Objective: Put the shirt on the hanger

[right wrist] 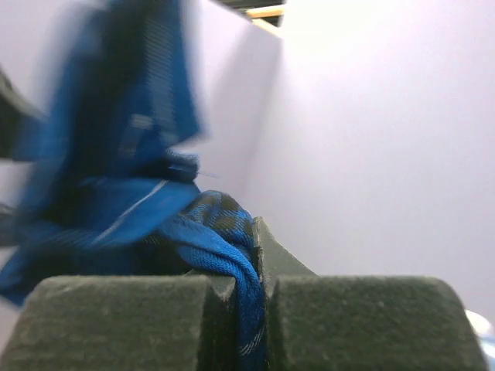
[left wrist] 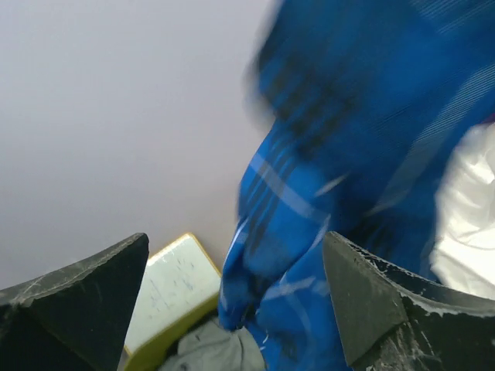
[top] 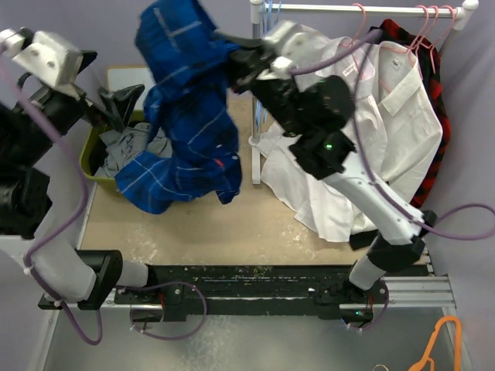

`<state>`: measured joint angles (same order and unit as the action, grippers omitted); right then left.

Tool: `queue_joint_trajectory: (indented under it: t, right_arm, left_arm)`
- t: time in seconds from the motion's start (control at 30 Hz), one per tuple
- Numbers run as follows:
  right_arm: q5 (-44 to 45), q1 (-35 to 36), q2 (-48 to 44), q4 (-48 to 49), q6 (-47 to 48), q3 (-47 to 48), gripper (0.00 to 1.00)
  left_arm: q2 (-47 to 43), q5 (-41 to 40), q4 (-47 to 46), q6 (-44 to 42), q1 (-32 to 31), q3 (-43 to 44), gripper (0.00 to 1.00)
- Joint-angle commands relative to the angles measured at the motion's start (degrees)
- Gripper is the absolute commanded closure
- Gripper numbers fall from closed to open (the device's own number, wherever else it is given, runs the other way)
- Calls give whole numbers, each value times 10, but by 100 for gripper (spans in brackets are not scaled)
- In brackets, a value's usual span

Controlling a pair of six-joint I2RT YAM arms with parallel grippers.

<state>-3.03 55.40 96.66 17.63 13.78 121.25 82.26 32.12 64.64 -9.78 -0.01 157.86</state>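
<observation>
My right gripper (top: pixel 226 59) is shut on a fold of the royal-blue checked shirt (top: pixel 189 131) and holds it high, so the shirt hangs down over the table's left side. The right wrist view shows the fabric (right wrist: pixel 116 209) pinched between the jaws of that gripper (right wrist: pixel 251 297). My left gripper (top: pixel 122 104) is open and empty, just left of the hanging shirt. In the left wrist view the shirt (left wrist: pixel 332 154) is beyond the open left gripper (left wrist: pixel 236 243). The light-blue hanger (top: pixel 271 17) hangs at the left end of the rail, right of the shirt's top.
An olive bin (top: pixel 91 166) with grey clothes (top: pixel 128 147) sits under the shirt at the left. The rack post (top: pixel 255 162) stands mid-table. White shirts (top: pixel 387 131) on pink hangers (top: pixel 421 23) and a red-black plaid shirt (top: pixel 441 116) fill the right. An orange hanger (top: pixel 441 344) lies at the lower right.
</observation>
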Motion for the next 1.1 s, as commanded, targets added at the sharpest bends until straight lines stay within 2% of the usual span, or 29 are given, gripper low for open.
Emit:
queue_joint_trajectory:
  t: [0.0, 0.17, 0.33, 0.4, 0.53, 0.63, 0.77, 0.87, 1.07]
  right_arm:
    - [126, -36, -96, 42, -1, -81, 100]
    - [132, -75, -235, 85, -77, -366, 100]
    - [160, -77, -296, 61, -119, -497, 100]
    - [200, -80, -315, 60, -136, -532, 100]
    - [287, -89, -337, 40, -180, -603, 100]
    - [334, -99, -332, -6, -222, -626, 100]
    - [333, -138, -314, -38, -303, -660, 100]
    - [307, -161, -283, -49, -338, -660, 100]
    - [200, -161, -260, 8, -313, -631, 100]
  left_arm:
    - [15, -15, -7, 9, 3, -96, 3]
    - [-28, 97, 44, -76, 3, -255, 0]
    - [-54, 149, 80, -169, -8, -419, 1]
    - [-65, 121, 77, -189, -43, -489, 1]
    - [-97, -12, 15, -179, -155, -629, 1]
    - [-100, -39, 4, -181, -187, -666, 1]
    - [-95, -52, -7, -183, -198, -686, 1]
    - [-95, -43, -15, -174, -206, -693, 1]
    - [-82, -13, -37, -141, -251, -702, 1]
